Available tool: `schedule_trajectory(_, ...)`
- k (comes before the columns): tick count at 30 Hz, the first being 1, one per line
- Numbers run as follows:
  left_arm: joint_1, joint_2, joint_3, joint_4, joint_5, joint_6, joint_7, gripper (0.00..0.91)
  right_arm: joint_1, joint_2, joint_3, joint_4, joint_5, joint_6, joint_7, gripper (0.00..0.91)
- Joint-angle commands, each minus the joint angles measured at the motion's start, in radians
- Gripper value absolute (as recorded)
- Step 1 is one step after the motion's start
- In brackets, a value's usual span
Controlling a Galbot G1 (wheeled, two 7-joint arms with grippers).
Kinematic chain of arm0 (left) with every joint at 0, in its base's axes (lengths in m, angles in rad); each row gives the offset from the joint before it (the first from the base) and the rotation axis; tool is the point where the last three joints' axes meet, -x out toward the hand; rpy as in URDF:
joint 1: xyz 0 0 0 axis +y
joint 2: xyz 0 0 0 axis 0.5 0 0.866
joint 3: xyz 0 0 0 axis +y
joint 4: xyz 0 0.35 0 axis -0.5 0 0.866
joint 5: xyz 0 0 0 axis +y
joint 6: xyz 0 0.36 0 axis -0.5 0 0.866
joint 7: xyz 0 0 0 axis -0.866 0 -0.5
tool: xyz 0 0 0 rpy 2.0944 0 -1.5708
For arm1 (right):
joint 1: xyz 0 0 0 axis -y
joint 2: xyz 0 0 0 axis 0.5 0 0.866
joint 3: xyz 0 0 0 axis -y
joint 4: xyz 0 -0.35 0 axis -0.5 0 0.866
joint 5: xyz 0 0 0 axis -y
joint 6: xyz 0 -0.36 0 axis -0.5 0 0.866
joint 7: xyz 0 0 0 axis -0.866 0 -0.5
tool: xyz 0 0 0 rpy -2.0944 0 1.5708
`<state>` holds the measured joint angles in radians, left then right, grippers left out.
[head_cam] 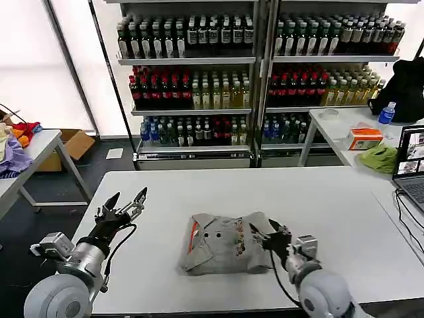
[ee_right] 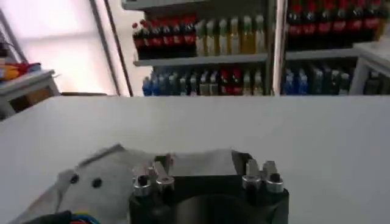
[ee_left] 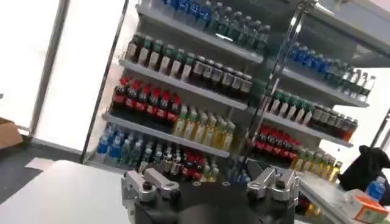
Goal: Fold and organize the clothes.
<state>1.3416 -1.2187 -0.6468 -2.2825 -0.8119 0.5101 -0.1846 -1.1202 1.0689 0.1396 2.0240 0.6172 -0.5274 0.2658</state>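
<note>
Light grey collared buttoned shirt with orange-red trim point(head_cam: 228, 243) lying part-folded near white table point(head_cam: 199, 185) front edge — soft, light, floppy; likely best pinched at folded hems. Right gripper point(head_cam: 265, 236) hovering over shirt's right side, fingers spread; left gripper point(head_cam: 126, 202) hanging above left edge — fingers spread, empty.

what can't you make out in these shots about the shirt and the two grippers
- Head view: the folded shirt's right edge is covered by the right gripper, so contact is unclear.
- Right wrist view: the gripper body hides the shirt's near part.
- Left wrist view: the left gripper faces the shelves.
</note>
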Motion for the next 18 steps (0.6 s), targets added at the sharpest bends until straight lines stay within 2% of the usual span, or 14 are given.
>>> schedule_trajectory(1, 0.025, -0.004, -0.026, -0.004, 0.002, -0.011, 0.013, 0.907, 0.29, 0.242, -0.308, -0.347, -0.328, 0.014, 0.083, 0.907)
schedule_trajectory(2, 0.029, -0.003, -0.031, -0.003, 0.001, -0.011, 0.015, 0.907, 0.286, 0.235, -0.304, -0.351, -0.357, -0.008, 0.095, 0.907)
schedule_trajectory(4, 0.037, -0.001, -0.042, -0.003, -0.003, -0.012, 0.02, 0.907, 0.267, 0.204, -0.306, -0.337, -0.355, -0.054, 0.139, 0.907)
schedule_trajectory(5, 0.038, 0.0, -0.044, -0.002, -0.002, -0.013, 0.022, 0.907, 0.25, 0.181, -0.311, -0.335, -0.379, -0.054, 0.156, 0.907)
schedule_trajectory(8, 0.032, -0.001, -0.042, 0.005, -0.005, -0.015, 0.027, 0.907, 0.214, 0.142, -0.31, -0.332, -0.426, -0.055, 0.15, 0.907)
schedule_trajectory(12, 0.016, -0.004, -0.028, 0.017, -0.003, -0.018, 0.026, 0.907, 0.206, 0.137, -0.307, -0.347, -0.455, -0.054, 0.149, 0.907)
schedule_trajectory(17, 0.016, 0.002, -0.027, 0.022, -0.005, -0.024, 0.032, 0.907, 0.175, 0.122, -0.281, -0.32, -0.434, -0.048, 0.131, 0.907)
schedule_trajectory(18, 0.016, 0.004, -0.028, 0.025, -0.005, -0.025, 0.036, 0.907, 0.168, 0.119, -0.275, -0.309, -0.422, -0.014, 0.128, 0.907)
